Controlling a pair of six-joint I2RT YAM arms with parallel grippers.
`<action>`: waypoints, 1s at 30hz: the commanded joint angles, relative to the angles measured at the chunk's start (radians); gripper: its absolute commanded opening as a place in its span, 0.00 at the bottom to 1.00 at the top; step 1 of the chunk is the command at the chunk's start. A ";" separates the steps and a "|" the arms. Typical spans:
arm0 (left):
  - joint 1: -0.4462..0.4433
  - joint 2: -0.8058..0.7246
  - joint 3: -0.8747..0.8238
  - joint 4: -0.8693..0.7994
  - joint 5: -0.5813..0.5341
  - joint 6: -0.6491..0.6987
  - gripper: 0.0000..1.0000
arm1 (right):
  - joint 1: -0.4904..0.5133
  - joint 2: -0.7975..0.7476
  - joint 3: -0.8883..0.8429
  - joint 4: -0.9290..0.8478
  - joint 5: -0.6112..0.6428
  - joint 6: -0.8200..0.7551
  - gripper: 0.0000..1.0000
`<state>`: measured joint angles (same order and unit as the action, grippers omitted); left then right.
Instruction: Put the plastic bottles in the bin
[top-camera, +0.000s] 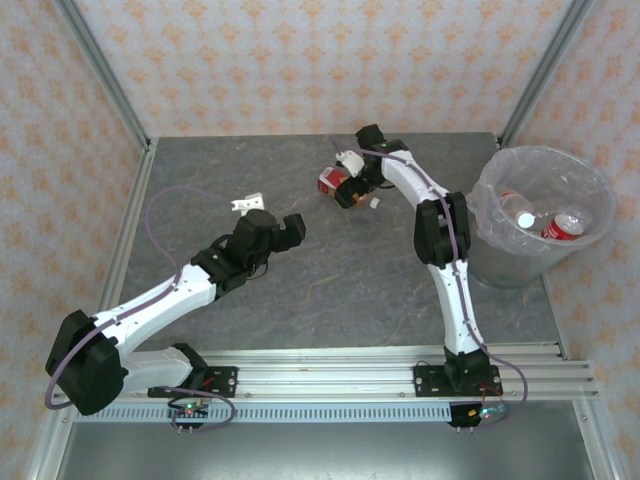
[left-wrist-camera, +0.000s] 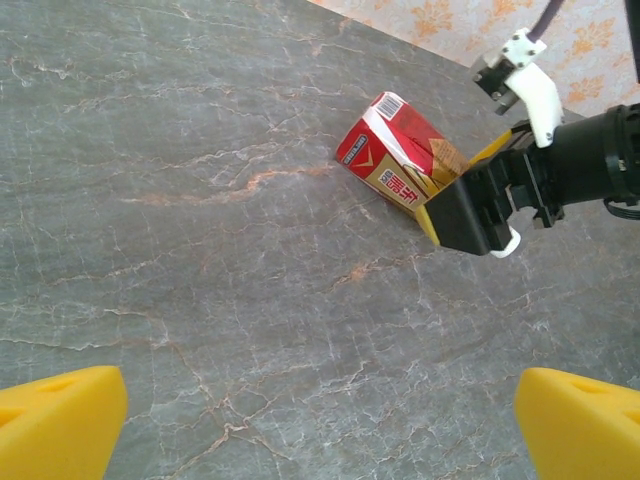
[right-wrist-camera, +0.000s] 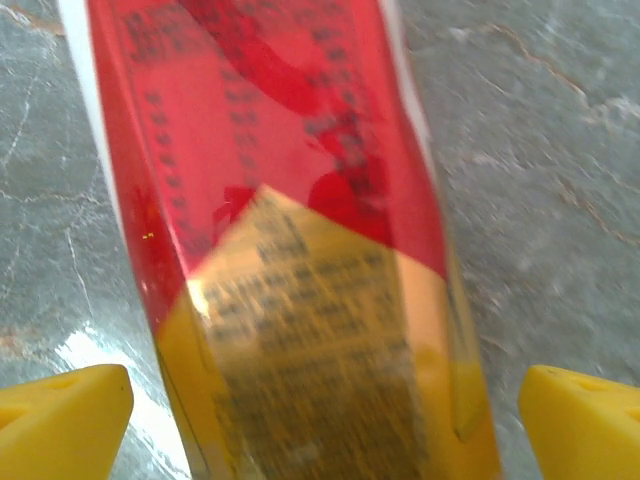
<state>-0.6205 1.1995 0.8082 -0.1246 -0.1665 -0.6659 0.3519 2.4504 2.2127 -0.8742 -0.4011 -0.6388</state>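
Two plastic bottles (top-camera: 560, 226) lie slanted inside the bin (top-camera: 497, 183). They are see-through and white-capped, one red-labelled. The bin stands at the right edge of the desk (top-camera: 330, 290), beside the patterned wall (top-camera: 612, 290). We see the right hand (top-camera: 347, 187) spread wide at the desk's far middle. Its yellow fingers (right-wrist-camera: 70, 415) flank a red-and-gold carton (left-wrist-camera: 395, 150), which lies on its side with its long axis running straight out from the hand, not pinched. The left hand (top-camera: 288, 230) hangs spread too, holding nothing, above bare grey marbled desk left of centre. Open surface stretches between the arms and down to the rail (top-camera: 330, 375) along the near edge.
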 joint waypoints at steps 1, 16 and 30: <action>0.008 -0.023 -0.009 -0.033 -0.040 -0.008 1.00 | 0.032 0.054 0.077 -0.071 0.048 -0.036 0.99; 0.019 -0.015 -0.020 -0.027 -0.026 -0.013 1.00 | 0.070 0.153 0.210 -0.068 0.117 0.012 0.90; 0.022 0.017 -0.010 -0.003 0.000 -0.017 1.00 | 0.070 -0.005 0.028 -0.014 0.130 0.054 0.61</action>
<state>-0.6121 1.2026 0.7929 -0.1333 -0.1642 -0.6662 0.4248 2.5244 2.2868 -0.8936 -0.2947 -0.5941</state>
